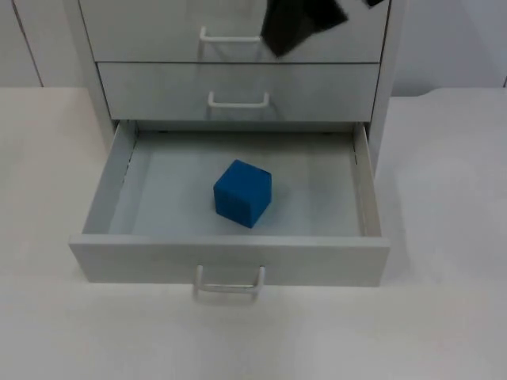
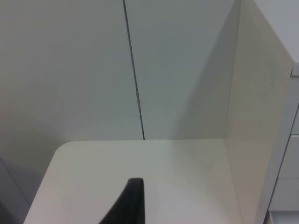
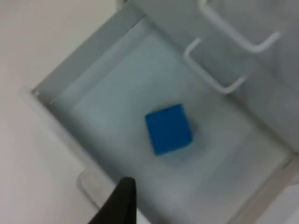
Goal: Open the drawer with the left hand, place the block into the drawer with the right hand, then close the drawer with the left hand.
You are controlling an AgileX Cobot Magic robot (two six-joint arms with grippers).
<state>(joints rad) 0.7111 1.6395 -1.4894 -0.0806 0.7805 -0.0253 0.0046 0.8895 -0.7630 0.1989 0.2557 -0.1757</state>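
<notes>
White table top (image 1: 63, 332) runs across the near ground; nearest on it stands the front panel of the bottom drawer (image 1: 230, 259), pulled fully out of a pale grey cabinet (image 1: 380, 95), its looped handle (image 1: 230, 283) jutting toward the table's near edge; behind that panel, on the drawer's floor and near its middle, sits the blue block (image 1: 242, 192), apart from all four drawer walls, one corner turned toward the front; the right wrist view looks down on the same cube (image 3: 169, 129) lying free in the open drawer, with nothing gripping it. Beyond the drawer's back, two closed drawers rise one above the other, the middle drawer (image 1: 238, 87) and the upper drawer (image 1: 158, 28), each with its own white handle; in front of the upper one, high over the cabinet, hangs the right gripper (image 1: 297, 24), a dark shape well clear of the block; its jaws are parted. The left gripper (image 2: 133, 205) waits off beside the cabinet's side wall (image 2: 257, 116), over bare table before the grey partition wall (image 2: 70, 70); whether its jaws are parted or closed cannot be told.
</notes>
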